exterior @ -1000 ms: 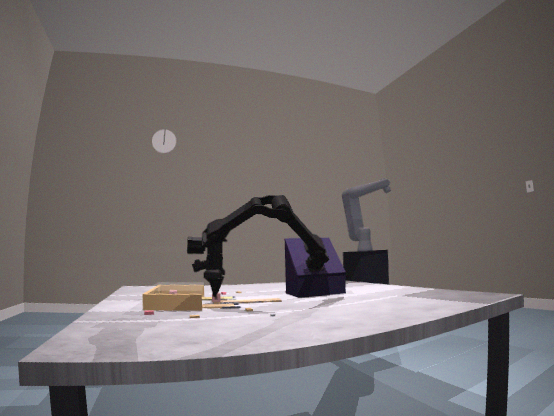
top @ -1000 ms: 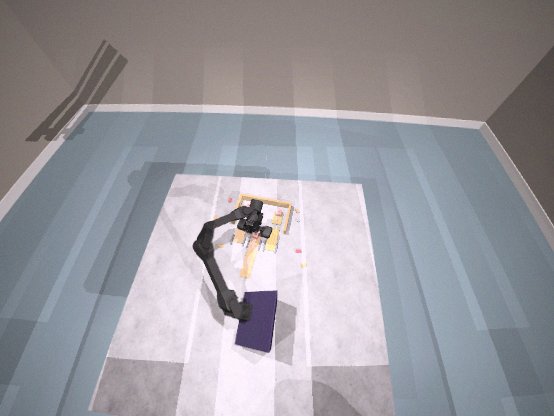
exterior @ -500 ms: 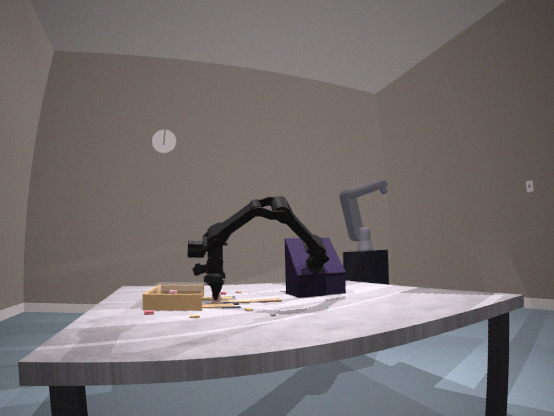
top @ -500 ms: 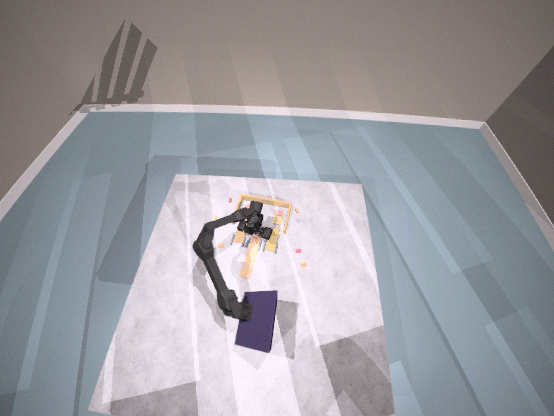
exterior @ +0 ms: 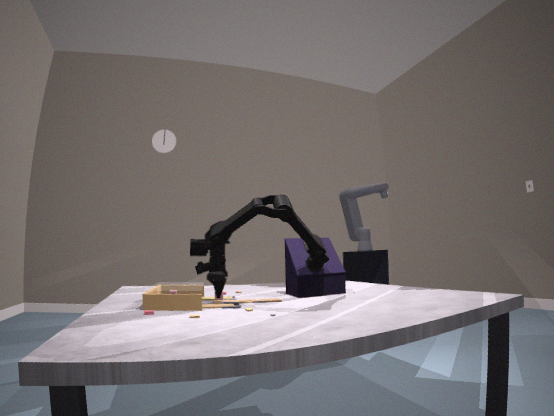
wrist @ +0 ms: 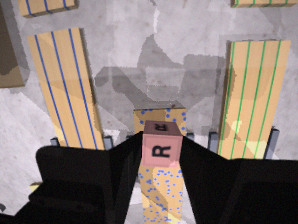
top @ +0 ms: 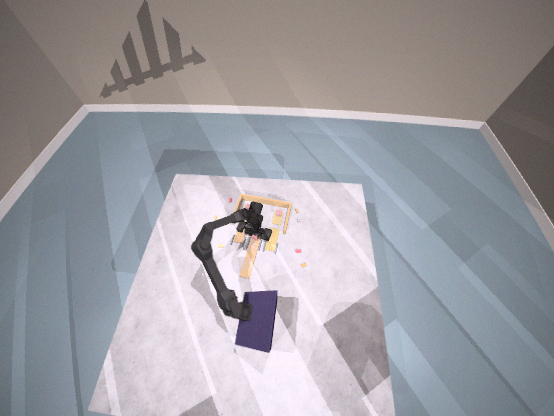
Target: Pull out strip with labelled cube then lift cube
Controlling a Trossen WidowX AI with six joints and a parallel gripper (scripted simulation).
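A pink cube marked R sits on the far end of a tan strip with blue dots that lies pulled out towards the arm's base. My gripper points straight down over it, and its two dark fingers are shut on the cube's left and right sides. A strip with blue lines lies to the left and a strip with green lines to the right, each with a separate piece beyond it, a blue-lined piece and a green-lined piece.
A wooden open tray stands just behind the strips with a small pink block inside. Small red and yellow scraps lie around. The arm's dark purple base box is near the front. A grey arm stands beyond the table.
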